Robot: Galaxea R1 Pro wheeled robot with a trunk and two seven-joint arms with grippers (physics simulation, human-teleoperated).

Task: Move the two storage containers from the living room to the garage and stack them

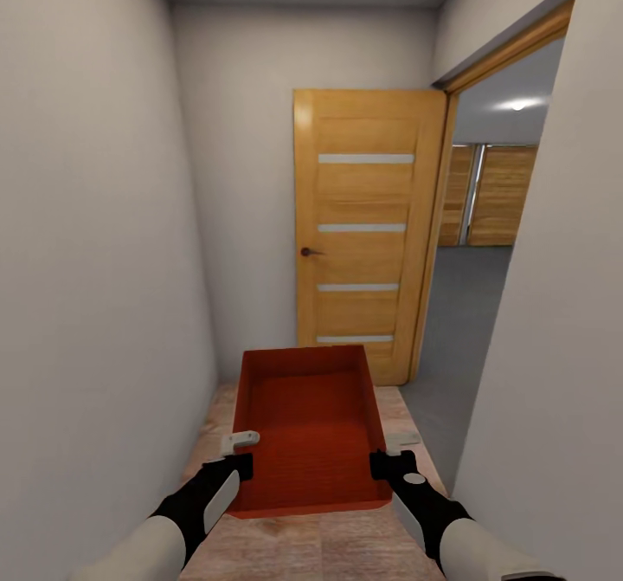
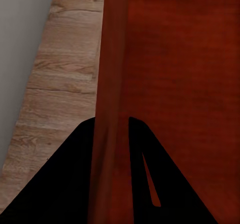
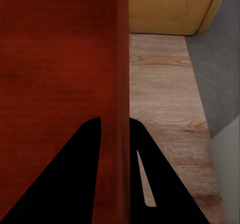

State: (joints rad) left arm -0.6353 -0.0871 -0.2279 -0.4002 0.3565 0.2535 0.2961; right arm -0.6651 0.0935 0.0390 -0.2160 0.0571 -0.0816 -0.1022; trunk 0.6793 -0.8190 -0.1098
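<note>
One orange-red storage container (image 1: 307,429) hangs level in front of me above the wood plank floor, empty and lidless. My left gripper (image 1: 240,453) is shut on its left wall (image 2: 107,108), one black finger (image 2: 75,174) on each side. The right gripper (image 1: 391,453) clamps the right wall (image 3: 120,98) the same way. Ahead to the right, an open doorway shows the dark grey floor (image 1: 463,321) of the garage. The second container is out of view.
A light wooden door (image 1: 368,226) with four frosted strips stands swung open against the far wall of this narrow corridor. White walls close in left (image 1: 95,261) and right (image 1: 554,321). Wooden panels (image 1: 497,196) show deep inside the doorway.
</note>
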